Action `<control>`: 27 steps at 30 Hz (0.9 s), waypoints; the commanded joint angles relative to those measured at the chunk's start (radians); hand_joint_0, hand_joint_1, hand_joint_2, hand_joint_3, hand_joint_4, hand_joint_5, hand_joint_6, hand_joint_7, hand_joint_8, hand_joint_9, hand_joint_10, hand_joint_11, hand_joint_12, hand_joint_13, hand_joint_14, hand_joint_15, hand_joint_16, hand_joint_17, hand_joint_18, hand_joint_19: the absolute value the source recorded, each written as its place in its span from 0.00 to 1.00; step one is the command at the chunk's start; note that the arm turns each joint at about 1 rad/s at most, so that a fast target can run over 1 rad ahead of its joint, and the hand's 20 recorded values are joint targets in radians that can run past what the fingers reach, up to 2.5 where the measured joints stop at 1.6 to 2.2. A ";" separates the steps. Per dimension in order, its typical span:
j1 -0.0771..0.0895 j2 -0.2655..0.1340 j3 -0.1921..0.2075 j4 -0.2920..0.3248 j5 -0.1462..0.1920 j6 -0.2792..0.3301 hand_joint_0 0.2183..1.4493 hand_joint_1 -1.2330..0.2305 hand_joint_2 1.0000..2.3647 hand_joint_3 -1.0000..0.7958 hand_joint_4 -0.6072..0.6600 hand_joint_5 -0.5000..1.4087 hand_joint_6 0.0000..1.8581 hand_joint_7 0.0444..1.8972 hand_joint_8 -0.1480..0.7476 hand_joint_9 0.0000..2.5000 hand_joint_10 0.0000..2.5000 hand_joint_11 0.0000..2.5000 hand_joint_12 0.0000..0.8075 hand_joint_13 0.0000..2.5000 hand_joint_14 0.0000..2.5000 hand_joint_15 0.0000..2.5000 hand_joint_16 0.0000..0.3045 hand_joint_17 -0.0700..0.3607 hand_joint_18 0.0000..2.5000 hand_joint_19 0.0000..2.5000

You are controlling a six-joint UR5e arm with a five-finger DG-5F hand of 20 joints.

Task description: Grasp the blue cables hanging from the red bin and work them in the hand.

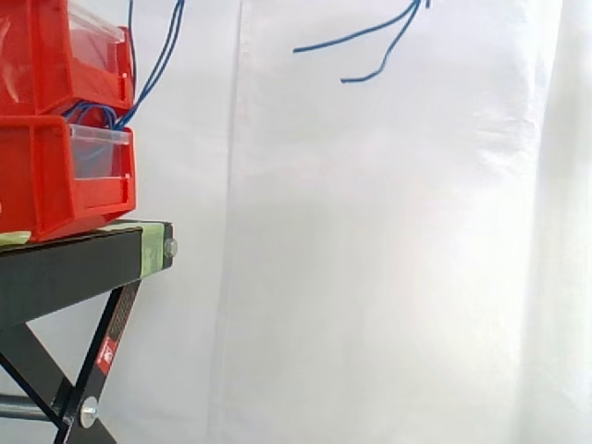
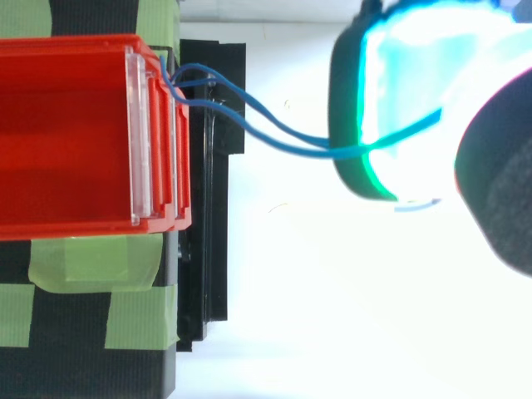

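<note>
The blue cables [image 2: 312, 153], thin and smooth, leave the front lip of the red bin [image 2: 75, 50] at 9 o'clock in the top view. They run in two slack curves toward 3 o'clock. There they pass between a glowing green-cyan pad [image 2: 399, 75] and a dark rounded part of the hand [image 2: 495, 179], which is closed on them in a pinch.

In the side view they climb from the lower bin [image 1: 37, 176] and leave the top edge at 11 o'clock. Two loose ends [image 1: 356, 35] dangle at 1 o'clock. From the bins' front edge toward 3 o'clock there is open air before the white curtain [image 1: 388, 259].

The bins are boxy, glossy hard plastic with clear front plates [image 1: 97, 153]. They sit on a black bench [image 1: 65, 264] edged with matte green tape [image 2: 91, 262].
</note>
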 commanded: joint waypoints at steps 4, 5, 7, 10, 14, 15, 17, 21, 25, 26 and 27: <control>0.022 -0.004 -0.112 0.136 0.007 0.083 0.57 0.41 0.31 0.70 0.71 0.52 0.12 0.70 0.64 0.64 1.00 1.00 0.90 0.76 1.00 0.79 0.74 0.55 0.88 0.29; 0.024 -0.004 -0.126 0.165 0.012 0.085 0.57 0.41 0.31 0.70 0.72 0.52 0.12 0.69 0.64 0.64 1.00 1.00 0.90 0.76 1.00 0.79 0.74 0.55 0.88 0.29; 0.030 -0.004 -0.152 0.189 0.027 0.083 0.56 0.40 0.32 0.69 0.72 0.52 0.12 0.70 0.64 0.64 1.00 1.00 0.90 0.76 1.00 0.79 0.74 0.55 0.88 0.29; 0.039 -0.004 -0.179 0.189 0.042 0.079 0.56 0.40 0.32 0.70 0.71 0.52 0.12 0.70 0.64 0.64 1.00 1.00 0.90 0.76 1.00 0.79 0.74 0.55 0.88 0.29; 0.047 -0.004 -0.196 0.188 0.045 0.068 0.56 0.40 0.32 0.70 0.72 0.52 0.12 0.69 0.64 0.64 1.00 1.00 0.90 0.76 1.00 0.79 0.74 0.55 0.88 0.29; 0.047 -0.004 -0.196 0.185 0.047 0.056 0.57 0.40 0.32 0.70 0.71 0.52 0.12 0.70 0.64 0.64 1.00 1.00 0.90 0.76 1.00 0.79 0.74 0.55 0.88 0.29; 0.047 -0.004 -0.196 0.174 0.048 0.030 0.57 0.40 0.31 0.70 0.71 0.52 0.12 0.70 0.64 0.64 1.00 1.00 0.90 0.76 1.00 0.79 0.74 0.55 0.88 0.29; 0.047 -0.002 -0.196 0.146 0.053 -0.023 0.57 0.40 0.30 0.70 0.71 0.51 0.12 0.70 0.64 0.64 1.00 1.00 0.90 0.76 1.00 0.79 0.74 0.55 0.88 0.29; 0.047 -0.004 -0.195 0.122 0.065 -0.070 0.57 0.40 0.30 0.70 0.71 0.51 0.12 0.70 0.64 0.64 1.00 1.00 0.90 0.76 1.00 0.79 0.74 0.55 0.88 0.29; 0.047 -0.002 -0.196 0.117 0.070 -0.085 0.57 0.40 0.31 0.70 0.71 0.52 0.12 0.70 0.64 0.64 1.00 1.00 0.90 0.76 1.00 0.79 0.74 0.55 0.88 0.29; 0.047 -0.004 -0.195 0.116 0.071 -0.090 0.57 0.40 0.31 0.70 0.71 0.52 0.13 0.70 0.64 0.64 1.00 1.00 0.90 0.76 1.00 0.79 0.74 0.55 0.88 0.29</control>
